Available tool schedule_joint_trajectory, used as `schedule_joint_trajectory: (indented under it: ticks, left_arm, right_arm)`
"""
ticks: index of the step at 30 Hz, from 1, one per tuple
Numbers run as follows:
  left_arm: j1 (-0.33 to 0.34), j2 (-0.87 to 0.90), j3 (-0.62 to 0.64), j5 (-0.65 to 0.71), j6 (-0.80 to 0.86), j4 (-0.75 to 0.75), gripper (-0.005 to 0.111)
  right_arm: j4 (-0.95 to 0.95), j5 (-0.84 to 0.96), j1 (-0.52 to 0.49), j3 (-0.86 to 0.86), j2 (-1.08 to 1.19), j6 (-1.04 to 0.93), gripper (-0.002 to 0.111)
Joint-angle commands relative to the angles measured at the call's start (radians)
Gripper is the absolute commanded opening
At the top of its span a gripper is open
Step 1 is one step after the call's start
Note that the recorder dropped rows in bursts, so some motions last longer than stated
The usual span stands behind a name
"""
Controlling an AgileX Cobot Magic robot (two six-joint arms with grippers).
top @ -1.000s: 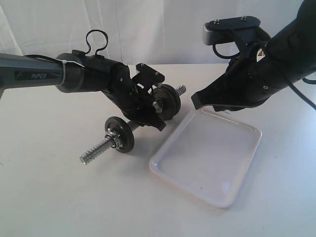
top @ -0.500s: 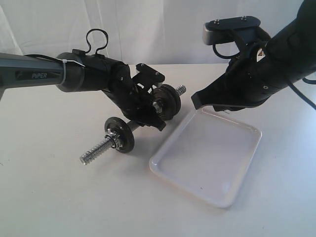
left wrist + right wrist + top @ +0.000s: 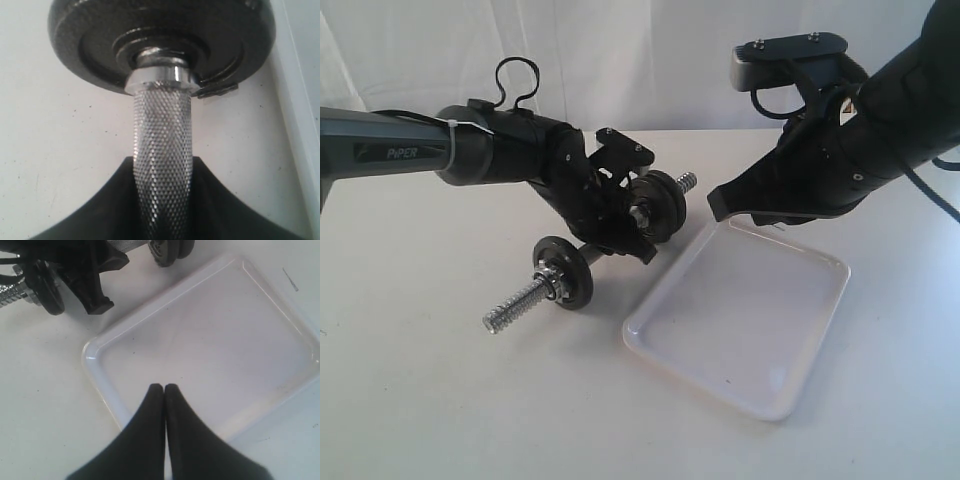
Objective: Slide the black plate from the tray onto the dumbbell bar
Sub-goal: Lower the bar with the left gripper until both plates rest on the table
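Plate [image 3: 656,207] sits on the bar [image 3: 515,306] near its upper-right end, at frame centre, just beside the left rim of the tray [image 3: 740,320]. A second plate [image 3: 561,272] rides the bar's lower-left half. We see the left fingers [image 3: 90,220] clamped on the bar's knurled middle. The right fingers [image 3: 150,415], pressed tip to tip, hang over the tray's upper-left corner, near the bar's short threaded tip. The longer threaded end juts out lower left, with bare desk [image 3: 440,400] beyond it and along the frame's bottom.
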Motion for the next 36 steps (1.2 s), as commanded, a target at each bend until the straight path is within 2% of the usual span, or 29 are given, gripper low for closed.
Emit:
schedule_joint_trajectory:
  ticks: [1, 4, 34, 36]
  left_arm:
    - [-0.003, 0.040, 0.004, 0.018, -0.008, -0.010, 0.034]
    - [-0.003, 0.051, 0.004, 0.021, -0.008, -0.010, 0.037]
    - [-0.003, 0.051, 0.002, 0.001, -0.006, -0.010, 0.037]
    - [-0.003, 0.051, 0.002, -0.001, -0.006, -0.010, 0.040]
  right_arm:
    - [-0.008, -0.010, -0.005, 0.003, -0.009, -0.002, 0.000]
    - [-0.008, -0.008, -0.005, 0.003, -0.009, -0.002, 0.000]
    - [-0.008, -0.008, -0.005, 0.003, -0.009, -0.002, 0.000]
    - [-0.008, -0.008, -0.005, 0.003, -0.009, -0.002, 0.000]
